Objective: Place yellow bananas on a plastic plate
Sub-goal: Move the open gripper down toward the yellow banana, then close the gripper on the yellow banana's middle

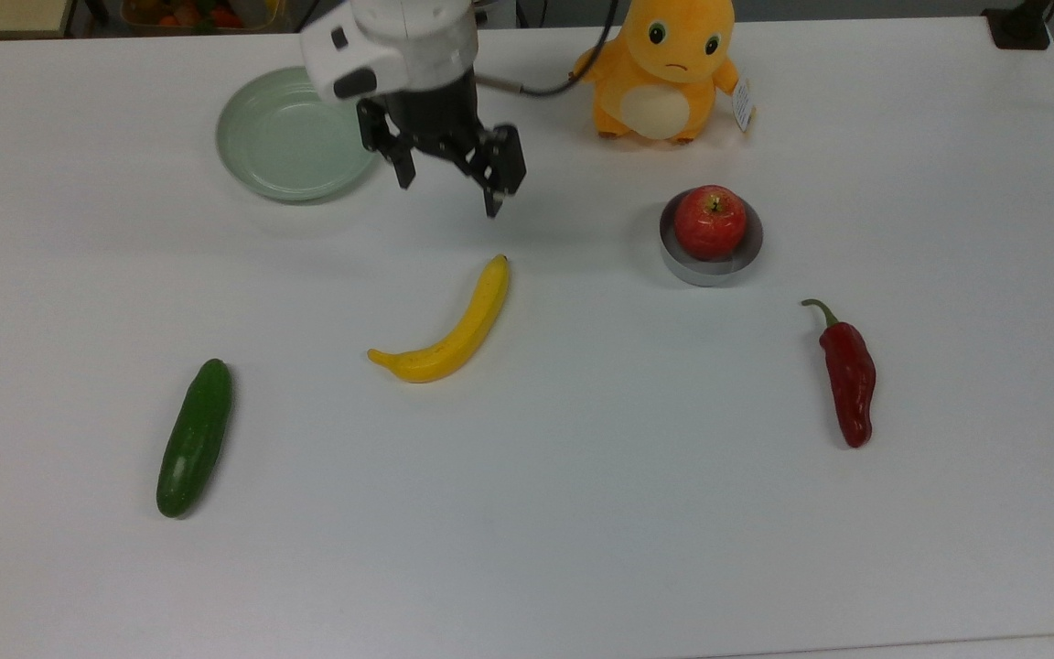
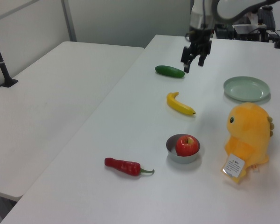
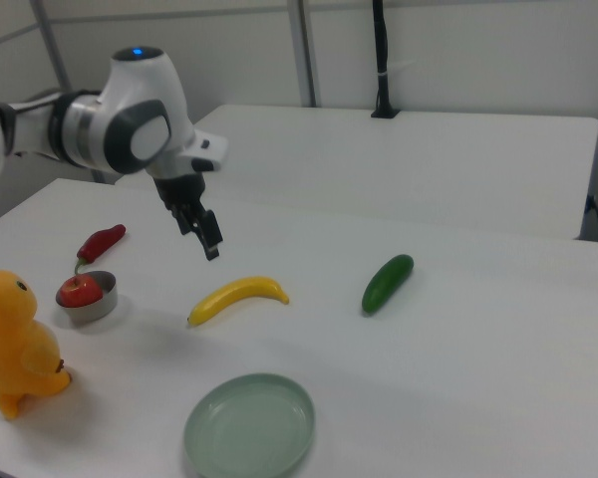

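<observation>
Two white counters stand side by side, the near counter (image 1: 582, 513) carrying banana (image 1: 449, 331) and green plate (image 1: 294, 133); gripper (image 1: 447, 183) jaws spread, empty.

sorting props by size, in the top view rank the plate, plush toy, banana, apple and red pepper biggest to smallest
1. plush toy and plastic plate, too alike to rank
2. banana
3. red pepper
4. apple
</observation>
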You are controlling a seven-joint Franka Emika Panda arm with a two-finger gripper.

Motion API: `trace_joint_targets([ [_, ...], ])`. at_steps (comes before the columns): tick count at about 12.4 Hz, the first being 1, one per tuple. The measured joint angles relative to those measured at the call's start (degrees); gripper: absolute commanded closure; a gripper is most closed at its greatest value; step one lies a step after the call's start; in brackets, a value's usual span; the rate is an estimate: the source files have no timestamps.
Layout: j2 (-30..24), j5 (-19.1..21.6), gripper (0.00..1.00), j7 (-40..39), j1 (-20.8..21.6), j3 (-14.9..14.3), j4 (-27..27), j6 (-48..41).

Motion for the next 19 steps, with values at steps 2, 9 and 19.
trace_joint_targets([
  [2,4.2,-1.2,0.00,6.1,0.0,0.0,0.1,3.6],
  [9,11.8,-6.3,0.00,13.5,0.1,0.3,0.8,11.2],
  [19,17.0,-10.2,0.42,16.7,1.7,0.8,2.9,12.3],
])
